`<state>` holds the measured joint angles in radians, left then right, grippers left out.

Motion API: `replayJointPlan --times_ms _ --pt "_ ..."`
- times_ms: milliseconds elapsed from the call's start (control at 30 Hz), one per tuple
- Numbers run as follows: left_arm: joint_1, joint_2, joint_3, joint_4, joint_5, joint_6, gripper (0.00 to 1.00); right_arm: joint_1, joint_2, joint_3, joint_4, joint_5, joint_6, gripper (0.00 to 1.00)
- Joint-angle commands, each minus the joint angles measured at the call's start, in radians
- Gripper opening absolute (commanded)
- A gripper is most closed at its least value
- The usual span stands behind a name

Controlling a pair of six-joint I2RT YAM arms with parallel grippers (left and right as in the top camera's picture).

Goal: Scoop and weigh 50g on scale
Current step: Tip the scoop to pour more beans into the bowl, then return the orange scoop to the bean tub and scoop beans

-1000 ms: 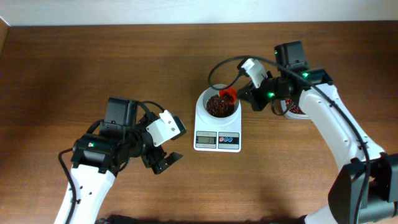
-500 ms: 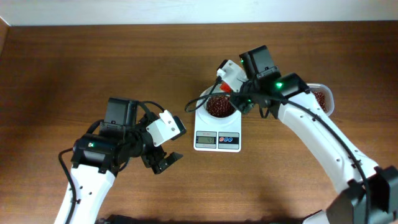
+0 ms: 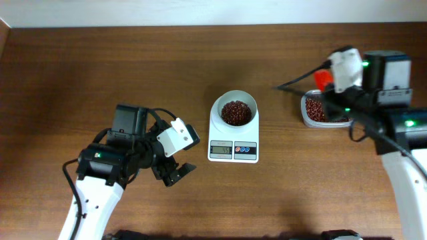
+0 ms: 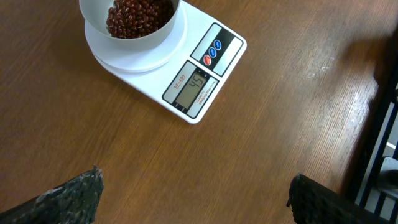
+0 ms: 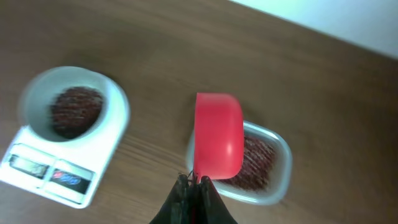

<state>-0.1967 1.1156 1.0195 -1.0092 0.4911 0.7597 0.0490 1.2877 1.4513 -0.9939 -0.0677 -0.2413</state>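
The left end effector (image 3: 179, 173) hangs over the brown counter (image 3: 100, 60) with its two fingers (image 4: 68, 194) wide apart. Nothing is between them.

The white scale (image 3: 233, 137) sits out in front of this end effector, near it but not touching. The round white bowl (image 3: 223, 101) sits on the far part of the scale. The dark red-brown beans (image 3: 235, 113) lie in a heap inside the bowl. The grey screen (image 4: 191, 88) and two blue buttons (image 4: 216, 48) are on the side of the scale closer to the end effector. The screen looks like it reads 45.

The right end effector (image 5: 196, 182) is squeezed tight on the handle of the red scoop (image 5: 219, 134). The scoop sticks out ahead of it. Just past the end effector and under the scoop is a clear tub (image 5: 281, 149) with more beans in it. From this end effector, the scale and its bowl are far off to the left, well apart from the scoop. The wrist view is too blurry to tell if any beans are in the scoop.
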Motion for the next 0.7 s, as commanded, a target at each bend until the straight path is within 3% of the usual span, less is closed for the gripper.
replayJointPlan --times_ms 0,167,333,667 --pt "0.004 -0.002 0.016 0.001 0.017 0.013 0.99 -0.099 0.064 0.011 -0.042 0.002 0.014 0.04" --pt "0.004 -0.002 0.016 0.001 0.017 0.013 0.99 -0.175 0.264 0.011 -0.066 0.046 0.015 0.04" --pt "0.004 -0.002 0.016 0.001 0.017 0.013 0.99 -0.175 0.444 0.011 -0.047 0.227 0.126 0.04" --pt "0.004 -0.002 0.016 0.001 0.017 0.013 0.99 -0.176 0.508 -0.019 0.014 0.290 0.149 0.04"
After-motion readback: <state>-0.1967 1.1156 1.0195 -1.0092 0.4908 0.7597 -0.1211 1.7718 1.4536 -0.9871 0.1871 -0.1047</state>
